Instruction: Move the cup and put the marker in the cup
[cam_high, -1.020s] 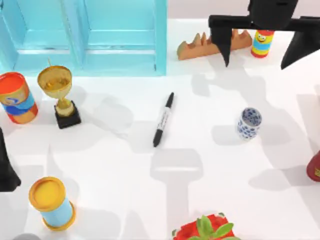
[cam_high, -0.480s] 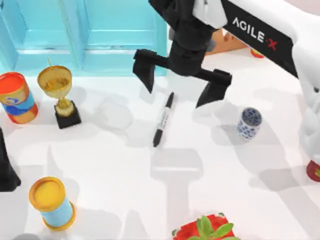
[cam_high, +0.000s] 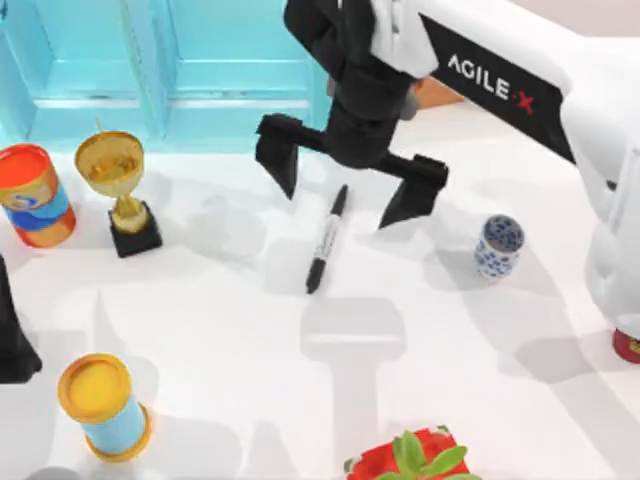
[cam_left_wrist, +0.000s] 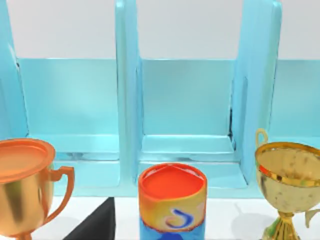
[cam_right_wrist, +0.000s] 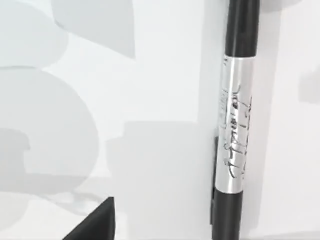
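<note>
Marker (cam_right_wrist: 235, 130) ends cut by wrist-view edges; label script illegible, perhaps signature; red can (cam_high: 628, 345) cropped.

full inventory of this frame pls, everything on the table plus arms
marker: 1, black with pale label band, lying flat mid-table
cup: 1, white with blue pattern, upright, right of marker
trophy: 2, one gold on black base, one orange, left side
orange-topped can: 1, orange and blue, far left
yellow-topped cylinder: 1, light blue, front left
shelf unit: 1, turquoise, back left
potted plant: 1, green in red pot, front edge
table: 1, white
right pincer: open, above the marker's upper end
left pincer: black, parked at left edge
</note>
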